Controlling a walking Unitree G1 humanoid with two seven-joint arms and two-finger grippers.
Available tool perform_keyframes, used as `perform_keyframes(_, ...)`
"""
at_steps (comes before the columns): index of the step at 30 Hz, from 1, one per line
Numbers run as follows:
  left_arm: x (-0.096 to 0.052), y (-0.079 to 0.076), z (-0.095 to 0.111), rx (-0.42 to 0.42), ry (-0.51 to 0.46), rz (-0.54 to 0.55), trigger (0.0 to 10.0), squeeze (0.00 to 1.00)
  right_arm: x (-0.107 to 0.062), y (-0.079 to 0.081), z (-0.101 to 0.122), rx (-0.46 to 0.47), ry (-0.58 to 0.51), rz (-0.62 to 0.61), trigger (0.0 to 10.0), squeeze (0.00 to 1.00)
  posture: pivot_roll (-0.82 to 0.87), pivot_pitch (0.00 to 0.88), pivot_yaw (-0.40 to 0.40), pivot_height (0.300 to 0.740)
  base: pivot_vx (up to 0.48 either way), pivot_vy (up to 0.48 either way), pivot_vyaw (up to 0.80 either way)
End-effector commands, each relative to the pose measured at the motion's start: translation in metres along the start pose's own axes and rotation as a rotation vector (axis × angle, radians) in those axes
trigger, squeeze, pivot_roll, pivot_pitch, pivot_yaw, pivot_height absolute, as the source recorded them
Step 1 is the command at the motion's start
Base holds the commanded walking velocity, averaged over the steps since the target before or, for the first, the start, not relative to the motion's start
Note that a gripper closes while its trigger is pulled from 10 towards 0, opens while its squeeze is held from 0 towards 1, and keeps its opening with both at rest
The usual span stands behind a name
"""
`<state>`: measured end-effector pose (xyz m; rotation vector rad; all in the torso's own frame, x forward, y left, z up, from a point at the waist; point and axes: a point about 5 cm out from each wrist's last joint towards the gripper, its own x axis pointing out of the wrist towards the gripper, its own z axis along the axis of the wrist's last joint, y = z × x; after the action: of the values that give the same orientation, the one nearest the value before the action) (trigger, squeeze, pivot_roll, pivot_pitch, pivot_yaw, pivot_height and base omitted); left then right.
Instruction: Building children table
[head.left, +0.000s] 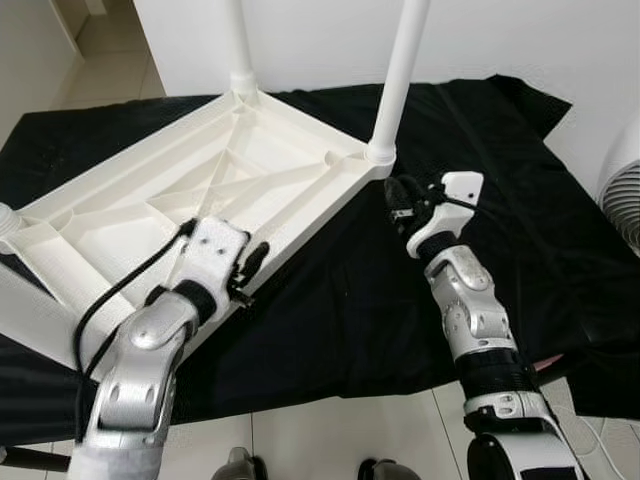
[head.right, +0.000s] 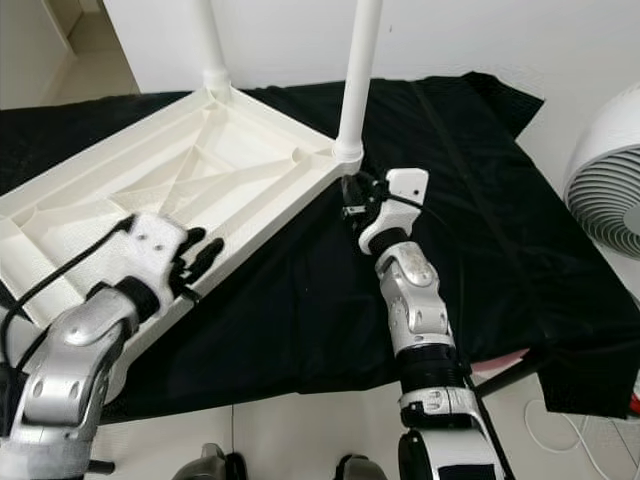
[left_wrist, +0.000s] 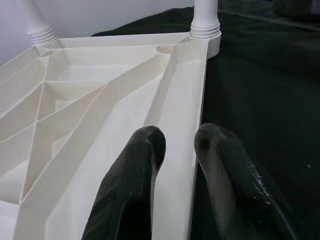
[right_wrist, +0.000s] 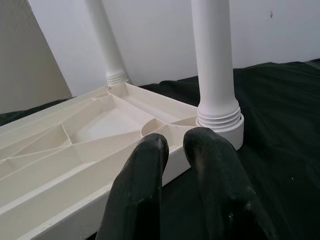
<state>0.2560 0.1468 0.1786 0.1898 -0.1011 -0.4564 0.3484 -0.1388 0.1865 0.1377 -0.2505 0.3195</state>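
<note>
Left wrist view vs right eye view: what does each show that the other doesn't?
Left wrist alone: close on the left gripper, one finger on each side of the tabletop's side rim.

Right eye alone: the right gripper near the corner under a screwed-in leg, the white fan, the floor.

Shared: the upturned white tabletop, two upright legs, the black cloth.
</note>
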Motion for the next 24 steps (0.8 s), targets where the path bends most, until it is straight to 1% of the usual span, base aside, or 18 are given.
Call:
perform_keyframes(1, -0.012, 0.004, 0.003, -0.001, -0.04, 0.013, 10.0, 0.0, 0.003, 0.003, 0.0, -0.006, -0.003, 0.017, 10.0, 0.0, 0.04, 0.097, 0.022, 0.74, 0.0, 0.0, 0.0)
perform_keyframes(2, -0.022, 0.001, 0.005, 0.026, -0.072, 0.006, 10.0, 0.0, 0.004, 0.005, -0.001, -0.007, 0.0, 0.026, 10.0, 0.0, 0.05, 0.101, 0.016, 0.74, 0.0, 0.0, 0.0)
perform_keyframes(3, -0.022, 0.001, 0.005, 0.026, -0.072, 0.006, 10.0, 0.0, 0.004, 0.005, -0.001, -0.007, 0.0, 0.026, 10.0, 0.0, 0.05, 0.101, 0.016, 0.74, 0.0, 0.0, 0.0)
perform_keyframes(4, -0.031, -0.002, 0.003, 0.024, -0.082, 0.003, 10.0, 0.0, 0.005, 0.007, -0.002, -0.006, 0.003, 0.037, 10.0, 0.0, 0.06, 0.105, 0.008, 0.74, 0.0, 0.0, 0.0)
perform_keyframes(5, -0.031, -0.002, 0.003, 0.024, -0.082, 0.003, 10.0, 0.0, 0.005, 0.007, -0.002, -0.006, 0.003, 0.037, 10.0, 0.0, 0.06, 0.105, 0.008, 0.74, 0.0, 0.0, 0.0)
perform_keyframes(7, -0.044, -0.003, -0.004, 0.021, -0.087, 0.046, 10.0, 0.0, 0.009, 0.011, -0.003, -0.007, 0.01, 0.061, 10.0, 0.0, 0.06, 0.105, 0.008, 0.74, 0.0, 0.0, 0.0)
perform_keyframes(8, -0.052, -0.003, -0.008, -0.01, -0.087, 0.09, 10.0, 0.0, 0.01, 0.013, -0.004, -0.01, 0.013, 0.071, 10.0, 0.0, 0.08, 0.108, 0.004, 0.74, 0.0, 0.0, 0.0)
perform_keyframes(9, -0.052, -0.003, -0.008, -0.01, -0.087, 0.09, 10.0, 0.0, 0.01, 0.013, -0.004, -0.01, 0.013, 0.071, 10.0, 0.0, 0.08, 0.108, 0.004, 0.74, 0.0, 0.0, 0.0)
perform_keyframes(12, -0.063, -0.005, -0.011, -0.053, -0.096, 0.132, 10.0, 0.0, 0.012, 0.015, -0.004, -0.016, 0.014, 0.082, 10.0, 0.0, 0.09, 0.111, 0.0, 0.74, 0.0, 0.0, 0.0)
perform_keyframes(13, -0.079, -0.004, -0.008, -0.025, -0.139, 0.235, 10.0, 0.0, 0.016, 0.016, -0.003, -0.02, 0.012, 0.095, 10.0, 0.0, 0.1, 0.114, -0.004, 0.74, 0.0, 0.0, 0.0)
perform_keyframes(14, -0.079, -0.004, -0.008, -0.025, -0.139, 0.235, 10.0, 0.0, 0.016, 0.016, -0.003, -0.02, 0.012, 0.095, 10.0, 0.0, 0.1, 0.114, -0.004, 0.74, 0.0, 0.0, 0.0)
perform_keyframes(16, -0.091, -0.002, -0.008, 0.028, -0.148, 0.317, 10.0, 0.0, 0.019, 0.018, -0.003, -0.022, 0.012, 0.103, 10.0, 0.0, 0.1, 0.114, -0.004, 0.74, 0.0, 0.0, 0.0)
perform_keyframes(18, -0.104, 0.0, -0.014, 0.003, -0.146, 0.402, 10.0, 0.0, 0.021, 0.021, -0.005, -0.02, 0.013, 0.112, 10.0, 0.0, 0.13, 0.114, -0.007, 0.74, 0.0, 0.0, 0.0)
perform_keyframes(19, -0.104, 0.0, -0.014, 0.003, -0.146, 0.402, 10.0, 0.0, 0.021, 0.021, -0.005, -0.02, 0.013, 0.112, 10.0, 0.0, 0.13, 0.114, -0.007, 0.74, 0.0, 0.0, 0.0)
perform_keyframes(20, -0.112, 0.003, -0.017, -0.027, -0.142, 0.455, 10.0, 0.0, 0.021, 0.023, -0.006, -0.016, 0.014, 0.116, 10.0, 0.0, 0.13, 0.114, -0.007, 0.74, 0.0, 0.0, 0.0)
perform_keyframes(21, -0.112, 0.003, -0.017, -0.027, -0.142, 0.455, 10.0, 0.0, 0.021, 0.023, -0.006, -0.016, 0.014, 0.116, 10.0, 0.0, 0.13, 0.114, -0.007, 0.74, 0.0, 0.0, 0.0)
perform_keyframes(22, -0.126, 0.009, -0.019, -0.036, -0.143, 0.526, 10.0, 0.0, 0.022, 0.025, -0.007, -0.009, 0.016, 0.122, 10.0, 0.0, 0.14, 0.116, -0.007, 0.74, 0.0, 0.0, 0.0)
perform_keyframes(24, -0.126, 0.009, -0.019, -0.036, -0.143, 0.526, 10.0, 0.0, 0.022, 0.025, -0.007, -0.009, 0.016, 0.122, 10.0, 0.0, 0.14, 0.116, -0.007, 0.74, 0.0, 0.0, 0.0)
